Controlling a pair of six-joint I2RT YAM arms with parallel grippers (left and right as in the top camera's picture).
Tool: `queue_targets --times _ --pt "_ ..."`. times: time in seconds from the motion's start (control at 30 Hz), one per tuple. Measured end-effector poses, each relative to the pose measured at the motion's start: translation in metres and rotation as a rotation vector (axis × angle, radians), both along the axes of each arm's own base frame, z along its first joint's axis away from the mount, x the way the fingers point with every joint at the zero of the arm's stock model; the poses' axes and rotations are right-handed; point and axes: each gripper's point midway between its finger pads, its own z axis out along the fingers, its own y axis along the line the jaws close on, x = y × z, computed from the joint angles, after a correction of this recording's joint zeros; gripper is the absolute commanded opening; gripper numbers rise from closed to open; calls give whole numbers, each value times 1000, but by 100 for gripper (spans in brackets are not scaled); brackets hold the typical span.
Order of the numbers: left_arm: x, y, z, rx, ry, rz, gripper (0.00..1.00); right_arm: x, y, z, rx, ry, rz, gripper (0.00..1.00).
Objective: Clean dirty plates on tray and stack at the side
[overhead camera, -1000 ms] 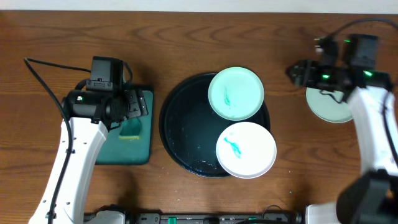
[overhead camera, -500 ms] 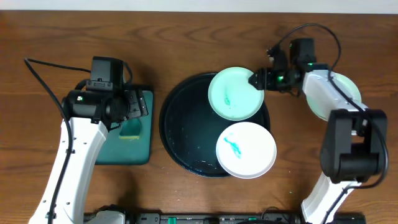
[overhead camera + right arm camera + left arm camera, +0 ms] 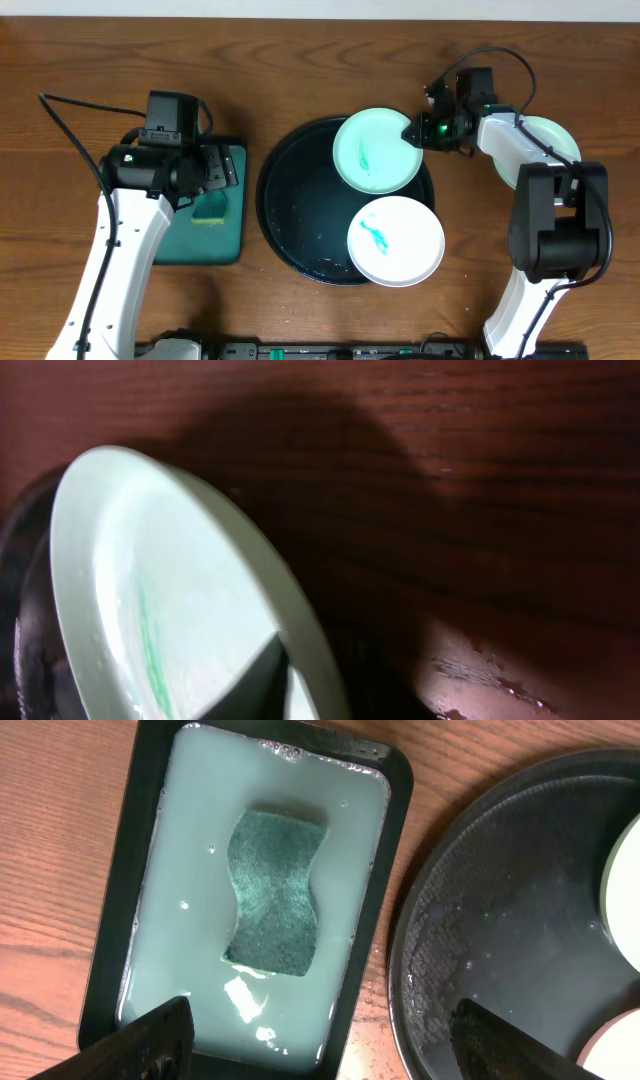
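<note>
Presently, tally of the job:

- **Side plate** (image 3: 560, 140): mint-green, set on the table (image 3: 100, 60) at the right and partly under the right arm, well apart from the others. Whether it is clean cannot be told.
- **Black tray** (image 3: 290, 200): carries two plates, each with a teal smear. The smeared mint-green plate (image 3: 378, 150) is at the upper right rim and the white plate (image 3: 396, 240) at the lower right.
- **Progress:** judged a third done at most. Two wipes and two stackings remain.
- **Right gripper** (image 3: 413, 130): at the right edge of the smeared mint-green plate. One dark finger (image 3: 250, 685) lies on the plate's upper face just inside the rim. The other finger is hidden, so a clamp cannot be confirmed.
- **Left gripper** (image 3: 218, 168): fingers wide apart and holding nothing. It hangs over the sponge (image 3: 275, 890), which lies in the soapy green tray (image 3: 131, 870).
</note>
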Motion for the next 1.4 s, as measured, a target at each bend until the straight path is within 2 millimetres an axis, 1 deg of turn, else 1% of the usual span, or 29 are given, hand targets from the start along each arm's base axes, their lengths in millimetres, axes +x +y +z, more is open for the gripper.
queue_targets --times 0.1,0.23,0.5,0.6,0.7,0.77,0.83,0.93,1.0,1.03,1.13,1.23,1.33,1.4 --pt "0 0 0 0 0 0 82 0 0 0 4 6 -9 10" --pt "0 0 0 0 0 0 82 -1 0 0 9 17 -19 1" --pt "0 0 0 0 0 0 82 -7 -1 -2 12 55 -38 1" --pt "0 0 0 0 0 0 82 -14 -3 -1 0 86 -45 1" --pt "0 0 0 0 1 0 82 -30 0 1 -6 147 -37 1" --pt "0 0 0 0 1 0 80 -40 7 6 -11 165 -19 1" --pt "-1 0 0 0 3 0 75 -46 16 16 -13 165 1 1" --pt "-1 0 0 0 5 0 68 -55 38 33 -7 153 32 1" --pt "-1 0 -1 0 7 2 65 -61 53 36 -12 155 48 1" --pt "-1 0 -1 0 7 2 63 -64 60 35 -20 160 56 1" --pt "-1 0 -2 0 11 4 63 -72 77 24 -54 180 82 1" --pt "1 0 -7 1 26 4 63 -74 88 11 -78 188 101 1" --pt "10 0 -16 7 37 5 63 -74 92 -3 -96 198 105 1" --pt "19 2 -25 24 43 12 61 -73 91 -5 -103 197 99 1"
